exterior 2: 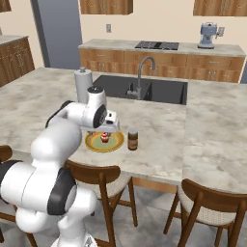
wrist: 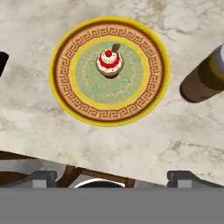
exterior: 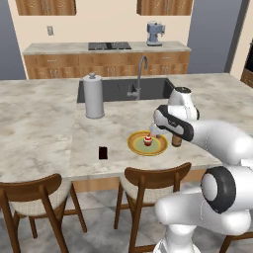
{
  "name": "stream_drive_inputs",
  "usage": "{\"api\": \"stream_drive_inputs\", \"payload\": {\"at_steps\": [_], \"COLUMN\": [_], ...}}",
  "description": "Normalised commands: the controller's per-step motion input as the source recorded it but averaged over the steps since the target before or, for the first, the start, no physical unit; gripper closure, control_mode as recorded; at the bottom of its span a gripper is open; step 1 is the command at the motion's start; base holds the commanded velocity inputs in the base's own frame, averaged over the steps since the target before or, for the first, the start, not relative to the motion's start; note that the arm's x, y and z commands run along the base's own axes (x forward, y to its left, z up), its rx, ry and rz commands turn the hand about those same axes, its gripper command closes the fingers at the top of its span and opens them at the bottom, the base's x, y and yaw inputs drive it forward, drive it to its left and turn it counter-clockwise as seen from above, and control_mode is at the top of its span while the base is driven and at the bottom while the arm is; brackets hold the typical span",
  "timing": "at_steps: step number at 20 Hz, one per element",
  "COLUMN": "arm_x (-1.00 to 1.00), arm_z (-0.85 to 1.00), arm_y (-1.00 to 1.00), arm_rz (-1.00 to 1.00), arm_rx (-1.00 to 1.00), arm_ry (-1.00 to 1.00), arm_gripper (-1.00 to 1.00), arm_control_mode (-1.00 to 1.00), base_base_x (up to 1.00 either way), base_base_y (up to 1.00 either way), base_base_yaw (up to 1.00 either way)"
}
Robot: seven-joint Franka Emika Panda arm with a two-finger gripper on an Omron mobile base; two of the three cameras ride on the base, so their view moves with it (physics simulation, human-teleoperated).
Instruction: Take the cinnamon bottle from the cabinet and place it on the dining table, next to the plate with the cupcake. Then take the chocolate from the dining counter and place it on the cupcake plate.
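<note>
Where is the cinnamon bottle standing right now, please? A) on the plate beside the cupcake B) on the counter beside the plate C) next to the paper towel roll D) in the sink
B: the bottle stands upright on the counter just beside the plate, clear of its rim.

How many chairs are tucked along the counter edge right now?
3 show in each base view. Left base view: one at the left, one below the plate, one partly behind the arm at the lower right. More may sit out of frame.
</note>
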Motion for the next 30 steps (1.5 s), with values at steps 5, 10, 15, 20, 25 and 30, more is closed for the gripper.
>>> {"api": "stream_drive_inputs", "payload": {"at_steps": [5, 10, 15, 20, 25, 30], "arm_x": [0.10, 0.17, 0.09, 0.14, 0.39, 0.42], "arm_z": [-0.01, -0.08, -0.17, -0.19, -0.31, -0.36], "arm_y": [0.81, 0.83, 0.79, 0.66, 0.60, 0.32], "arm_rz": [-0.13, -0.09, -0.01, 0.22, 0.20, 0.03], "arm_rx": [-0.03, -0.01, 0.00, 0.00, 0.00, 0.00], "arm_ry": [0.02, 0.07, 0.06, 0.04, 0.00, 0.00], "arm_gripper": [-1.00, -1.00, -1.00, -1.00, -1.00, -1.00], "arm_control_mode": [-1.00, -1.00, -1.00, -1.00, -1.00, -1.00], "base_base_x": [0.00, 0.00, 0.00, 0.00, 0.00, 0.00], "base_base_y": [0.00, 0.00, 0.00, 0.00, 0.00, 0.00], "base_base_yaw": [0.00, 0.00, 0.00, 0.00, 0.00, 0.00]}}
